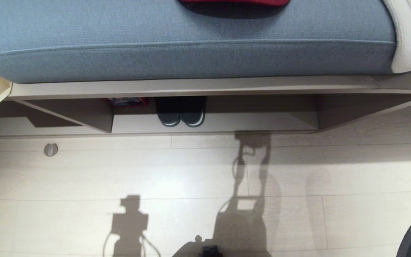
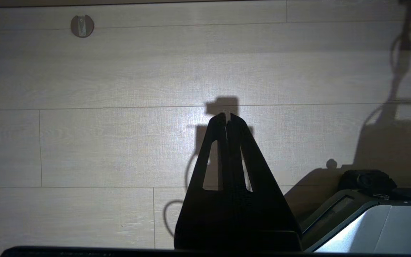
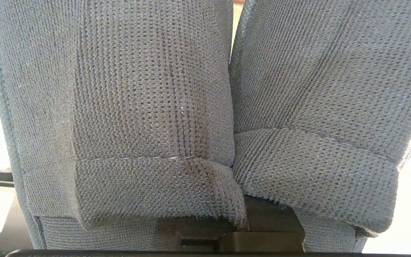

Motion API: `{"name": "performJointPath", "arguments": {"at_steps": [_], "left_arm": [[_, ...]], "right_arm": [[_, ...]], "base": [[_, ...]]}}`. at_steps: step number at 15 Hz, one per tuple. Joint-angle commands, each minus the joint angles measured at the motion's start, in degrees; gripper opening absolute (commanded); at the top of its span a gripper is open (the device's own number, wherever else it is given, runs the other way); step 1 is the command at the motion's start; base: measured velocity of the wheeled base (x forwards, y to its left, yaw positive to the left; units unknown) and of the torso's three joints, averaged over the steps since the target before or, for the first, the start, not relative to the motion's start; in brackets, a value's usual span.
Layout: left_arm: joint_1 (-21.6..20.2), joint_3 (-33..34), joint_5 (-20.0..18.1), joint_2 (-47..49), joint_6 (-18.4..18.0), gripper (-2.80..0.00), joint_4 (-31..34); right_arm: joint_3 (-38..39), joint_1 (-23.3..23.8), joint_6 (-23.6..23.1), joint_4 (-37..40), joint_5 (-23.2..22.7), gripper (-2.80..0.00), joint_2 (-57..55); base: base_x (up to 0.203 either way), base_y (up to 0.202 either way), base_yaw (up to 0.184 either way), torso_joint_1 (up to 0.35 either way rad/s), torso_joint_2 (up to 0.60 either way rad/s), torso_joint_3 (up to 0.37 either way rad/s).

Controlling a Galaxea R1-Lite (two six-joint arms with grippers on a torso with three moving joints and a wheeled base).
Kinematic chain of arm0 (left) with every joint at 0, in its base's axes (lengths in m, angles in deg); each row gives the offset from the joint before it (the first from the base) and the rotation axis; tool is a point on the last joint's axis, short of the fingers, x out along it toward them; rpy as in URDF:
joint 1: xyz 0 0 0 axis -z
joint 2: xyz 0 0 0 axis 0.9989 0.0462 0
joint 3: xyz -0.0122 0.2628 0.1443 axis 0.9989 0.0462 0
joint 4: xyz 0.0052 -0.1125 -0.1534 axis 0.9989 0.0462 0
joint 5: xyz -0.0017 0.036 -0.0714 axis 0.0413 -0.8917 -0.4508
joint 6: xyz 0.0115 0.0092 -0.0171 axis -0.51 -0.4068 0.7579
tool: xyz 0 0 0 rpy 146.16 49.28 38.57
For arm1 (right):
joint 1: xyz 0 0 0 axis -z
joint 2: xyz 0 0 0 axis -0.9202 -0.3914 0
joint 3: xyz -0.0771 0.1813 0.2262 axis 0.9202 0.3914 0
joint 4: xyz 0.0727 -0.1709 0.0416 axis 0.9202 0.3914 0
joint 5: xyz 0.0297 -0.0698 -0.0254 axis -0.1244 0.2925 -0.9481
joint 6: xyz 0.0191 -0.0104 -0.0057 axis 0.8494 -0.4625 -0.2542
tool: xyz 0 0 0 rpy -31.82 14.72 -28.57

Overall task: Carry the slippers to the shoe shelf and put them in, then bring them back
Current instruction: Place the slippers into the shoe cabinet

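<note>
Slippers (image 3: 155,107) clamped against right fingers (image 3: 241,235)

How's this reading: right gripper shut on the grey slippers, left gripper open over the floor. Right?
No: the left gripper is shut, fingertips together over the floor, as the left wrist view shows. The rest, slippers included, stands.

The left gripper (image 2: 228,119) has black, tapering fingers (image 2: 243,150), each pierced by a long slot. Beside it shows the robot's base (image 2: 369,228): a pale panel framed in dark trim, with a black knob on top.
</note>
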Motion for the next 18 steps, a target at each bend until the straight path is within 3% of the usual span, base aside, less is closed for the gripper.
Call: {"name": "performJointPath", "arguments": {"at_steps": [1,18], "left_arm": [[-0.05,0.0,0.0,0.05,0.06,-2.8,0.02],[-0.02,0.0,0.0,0.05,0.06,-2.8,0.02]], "right_arm": [[0.0,-0.01,-0.05,-0.02,0.05,-2.8,0.02],[0.0,-0.01,0.3,-0.03,0.4,-2.8,0.1]], "base": [[0.0,0.0,0.0,0.0,0.0,-0.195],[0.0,0.0,0.0,0.004,0.0,-0.196]]}}
